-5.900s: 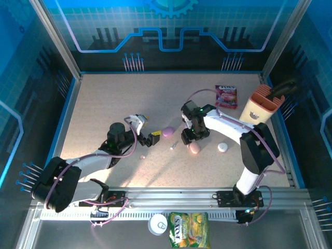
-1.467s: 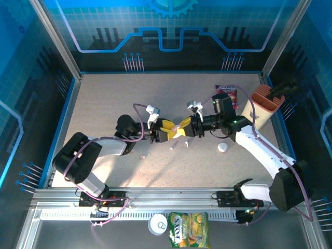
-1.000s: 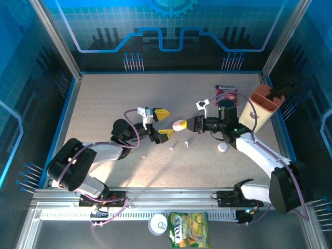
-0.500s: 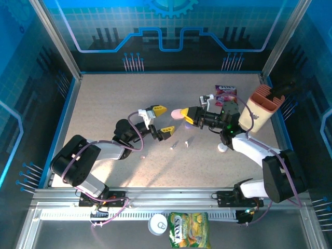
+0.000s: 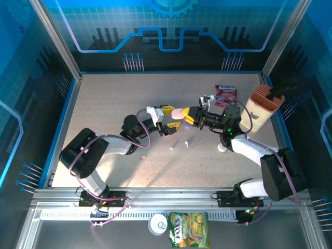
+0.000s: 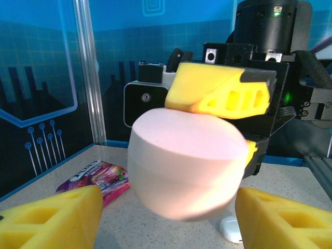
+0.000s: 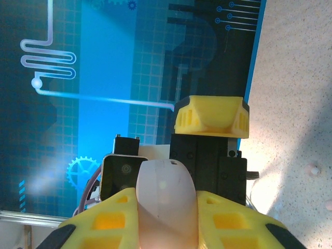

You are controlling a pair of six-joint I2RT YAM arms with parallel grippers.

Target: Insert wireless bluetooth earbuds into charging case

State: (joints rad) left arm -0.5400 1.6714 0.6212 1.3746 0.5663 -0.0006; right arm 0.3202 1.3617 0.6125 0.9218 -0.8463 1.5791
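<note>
Since half a second ago the left pincer (image 5: 169, 118) has moved in to meet the right one, and its fingers now stand on both sides of the pink case (image 5: 178, 111).

Nearest me, in front of the rail, lie a crinkly green-and-yellow snack bag (image 5: 189, 229) and a round tin (image 5: 157, 224). I cannot read the print on either.

On the speckled counter (image 5: 104, 104) the earbuds (image 5: 174, 145) lie loose. Two pale ones sit just below the pincers, and a tiny pink one (image 5: 143, 156) lies further left near the left arm. A white case (image 5: 222, 148), round and smooth, sits beside the right forearm.

Above them the right pincer (image 5: 185, 114) is clamped on the pink case and holds it clear of the counter. In the left wrist view the case (image 6: 187, 161) is a matte, rounded pebble with a seam around its middle. One yellow foam finger (image 6: 218, 93) presses it from above and another from below. The left pincer is spread wide, with a finger at each side of the case, and I see a gap on at least one side.

Beyond lie a glossy purple sweet packet (image 5: 226, 96), its lettering too blurred to read, and a beige holder (image 5: 259, 106) at the right edge with dark items standing in it.

The left and far parts of the counter are bare, with room to move.
</note>
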